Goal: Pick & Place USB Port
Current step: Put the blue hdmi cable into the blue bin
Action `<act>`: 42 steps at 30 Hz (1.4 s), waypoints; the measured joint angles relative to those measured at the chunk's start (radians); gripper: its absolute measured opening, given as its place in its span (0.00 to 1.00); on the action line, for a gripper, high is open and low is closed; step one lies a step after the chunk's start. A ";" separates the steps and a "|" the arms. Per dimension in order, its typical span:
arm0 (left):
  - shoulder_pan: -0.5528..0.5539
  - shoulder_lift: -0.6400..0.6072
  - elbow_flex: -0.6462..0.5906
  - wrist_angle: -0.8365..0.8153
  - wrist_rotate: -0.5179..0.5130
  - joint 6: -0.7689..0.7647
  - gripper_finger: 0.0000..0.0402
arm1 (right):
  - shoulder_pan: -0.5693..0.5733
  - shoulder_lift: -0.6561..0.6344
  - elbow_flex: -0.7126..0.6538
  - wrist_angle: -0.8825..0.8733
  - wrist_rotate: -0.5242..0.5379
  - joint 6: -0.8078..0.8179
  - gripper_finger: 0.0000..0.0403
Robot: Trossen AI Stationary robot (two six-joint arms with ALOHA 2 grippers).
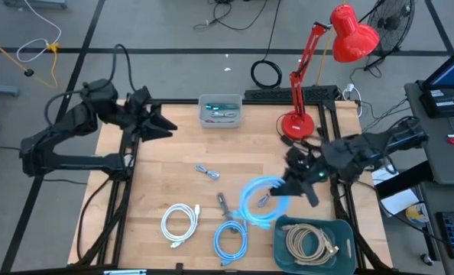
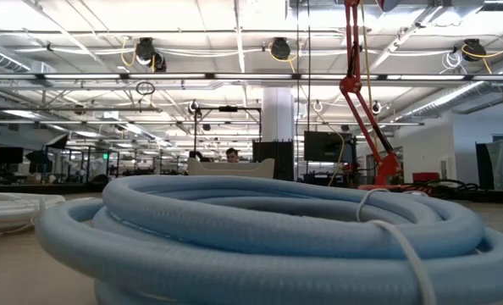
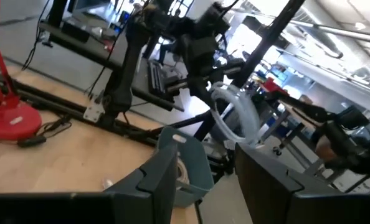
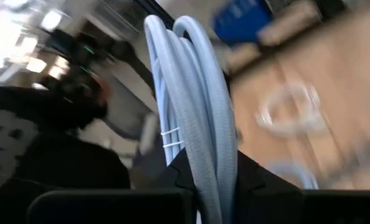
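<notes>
While the left gripper (image 1: 164, 127) waits open at the table's far-left edge, the right gripper (image 1: 288, 186), clamped on a coiled light-blue cable (image 1: 259, 202), should lift clear before swinging over the teal bin (image 1: 348, 229).

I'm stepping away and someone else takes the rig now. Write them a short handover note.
Right claw: shut on a light blue coiled cable, lifted over the table beside the teal bin.
Left claw: open, waiting at the table's far left edge.
Done: one beige cable lies in the teal bin.
Left: drop the held cable; a white coil, a blue coil and small grey cables are still on the table. The grey tray sits at the far edge.
</notes>
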 joint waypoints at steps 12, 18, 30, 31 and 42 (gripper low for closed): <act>-0.047 0.061 0.000 -0.007 -0.045 0.008 0.40 | 0.300 0.022 0.000 -0.263 -0.052 0.464 0.07; -0.142 0.094 0.000 -0.002 -0.160 0.004 0.40 | 0.478 0.044 0.000 -0.272 -0.062 0.658 0.07; -0.417 0.253 0.000 0.096 -0.428 -0.088 0.40 | 0.802 0.056 0.000 -0.725 0.403 1.137 0.07; -0.436 0.272 0.000 0.115 -0.442 -0.096 0.40 | 0.811 0.057 -0.004 -0.748 0.464 1.212 0.07; -0.585 0.393 0.000 0.177 -0.463 -0.168 0.40 | 0.778 0.139 -0.205 -0.277 0.786 1.420 0.07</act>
